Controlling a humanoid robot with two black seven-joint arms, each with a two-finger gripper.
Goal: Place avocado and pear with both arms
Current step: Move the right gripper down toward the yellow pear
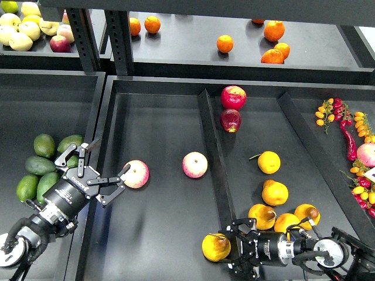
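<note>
Nearest, at bottom edge: right gripper (229, 250), fingers closed around roundish yellow-orange pear with brown russet patch (215, 246), low over black divider between bins. Just right of it, heap of cleaner yellow pears (285, 219). At left: left gripper (101, 170), fingers spread wide, holding nothing, above rim of black tray (105, 117); one fingertip near pink-red apple (136, 174). Behind that gripper, dull dark green elongated avocado (40, 165) lying among lighter green avocados (44, 144) in left bin.

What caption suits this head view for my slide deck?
Left gripper open near the avocados; right gripper closed on a pear.
</note>
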